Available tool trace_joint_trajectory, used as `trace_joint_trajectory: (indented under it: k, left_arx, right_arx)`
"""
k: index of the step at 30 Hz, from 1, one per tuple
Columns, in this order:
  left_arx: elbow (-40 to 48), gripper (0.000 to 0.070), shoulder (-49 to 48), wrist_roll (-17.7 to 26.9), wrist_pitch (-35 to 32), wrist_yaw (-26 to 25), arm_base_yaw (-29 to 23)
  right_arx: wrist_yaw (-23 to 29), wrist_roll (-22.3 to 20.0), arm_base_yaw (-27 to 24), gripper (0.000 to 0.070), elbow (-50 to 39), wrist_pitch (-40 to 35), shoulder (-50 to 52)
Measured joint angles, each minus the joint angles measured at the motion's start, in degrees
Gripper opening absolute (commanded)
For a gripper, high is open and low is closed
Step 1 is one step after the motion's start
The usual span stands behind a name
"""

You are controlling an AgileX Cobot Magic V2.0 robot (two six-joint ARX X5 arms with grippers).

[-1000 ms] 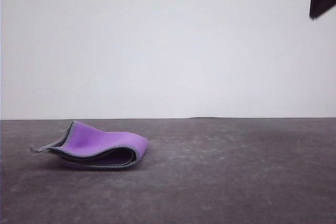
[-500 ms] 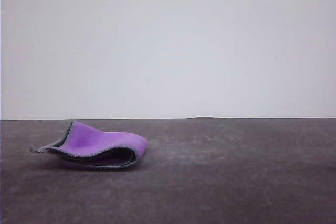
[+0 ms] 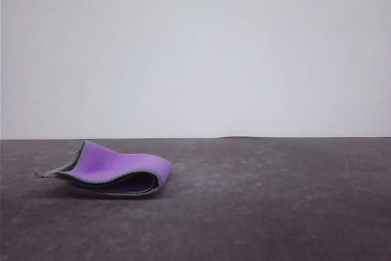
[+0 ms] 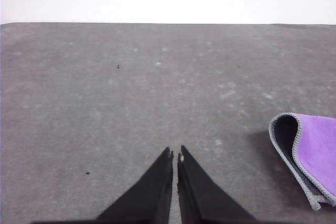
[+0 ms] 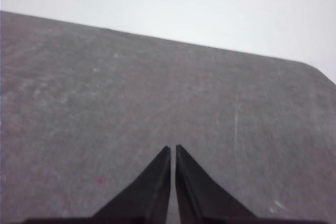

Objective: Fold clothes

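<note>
- The cloth (image 3: 113, 175) lies doubled over on the table (image 3: 275, 200), purple face up, its rounded fold away from my left claw (image 4: 175, 156).
- It sits near that claw, off to one side, untouched.
- My left claw is pressed together and empty; my right claw (image 5: 172, 153) likewise, over bare table.
- The left arm looks the nearer one.

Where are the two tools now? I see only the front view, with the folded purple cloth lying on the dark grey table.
Observer: In the left wrist view, the left tool is over bare dark grey table, its fingers closed together and holding nothing.
Operator: Does it touch the cloth?
Observer: No. The thick purple cloth with the light grey stitched edge lies to one side of it, apart, with table between them.
Operator: And the other one?
Observer: The right tool is also shut and empty, over bare table.
</note>
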State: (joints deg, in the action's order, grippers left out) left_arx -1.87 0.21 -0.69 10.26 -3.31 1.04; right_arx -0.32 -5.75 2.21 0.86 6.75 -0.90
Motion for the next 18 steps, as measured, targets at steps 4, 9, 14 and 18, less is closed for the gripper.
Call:
trace_joint_trajectory:
  k: [4, 9, 14, 18]
  left_arx:
    - [0.0, 0.0000, 0.0, 0.0, 0.0, 0.0, 0.0]
    - [0.0, 0.0000, 0.0, 0.0, 0.0, 0.0, 0.0]
    - [0.0, 0.0000, 0.0, 0.0, 0.0, 0.0, 0.0]
    - [0.0, 0.0000, 0.0, 0.0, 0.0, 0.0, 0.0]
  right_arx:
    - [0.0, 0.0, -0.4, 0.0010, 0.0, 2.8, 0.6]
    - [0.1, 0.0, -1.2, 0.0010, 0.0, 2.9, 0.6]
    - [0.3, 1.2, -2.8, 0.0010, 0.0, 3.1, 0.6]
    - [0.3, 2.7, -2.9, 0.0010, 0.0, 3.1, 0.6]
